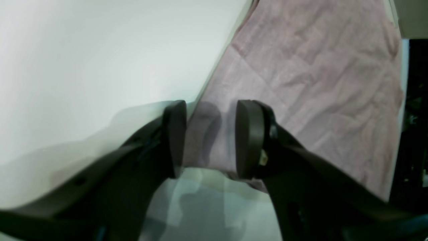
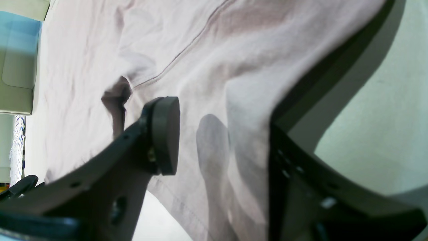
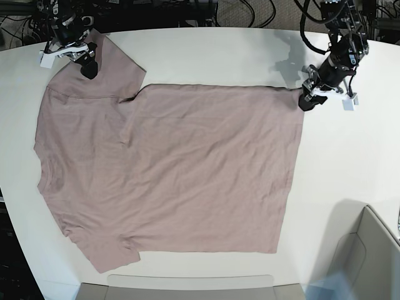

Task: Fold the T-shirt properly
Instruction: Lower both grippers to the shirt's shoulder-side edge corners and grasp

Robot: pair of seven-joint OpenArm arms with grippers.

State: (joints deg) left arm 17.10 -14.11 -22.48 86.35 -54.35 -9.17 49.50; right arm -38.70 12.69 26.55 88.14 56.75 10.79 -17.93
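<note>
The mauve-pink T-shirt [image 3: 187, 169] lies spread flat on the white table [image 3: 219, 56], sleeves toward the left of the base view and hem toward the right. My left gripper [image 3: 307, 100] stands at the hem's far right corner. In the left wrist view that gripper [image 1: 210, 110] is open, its fingers [image 1: 249, 137] straddling the T-shirt [image 1: 317, 67] corner. My right gripper [image 3: 89, 67] is at the far left sleeve. It [image 2: 219, 117] is open around the edge of the T-shirt [image 2: 234, 50], one pad [image 2: 164, 134] above the cloth and the other finger partly hidden by it.
A pale open box [image 3: 369, 262] stands at the near right corner of the table. A light tray edge [image 3: 187, 287] runs along the near side. Dark cables [image 3: 250, 9] lie beyond the table's far edge.
</note>
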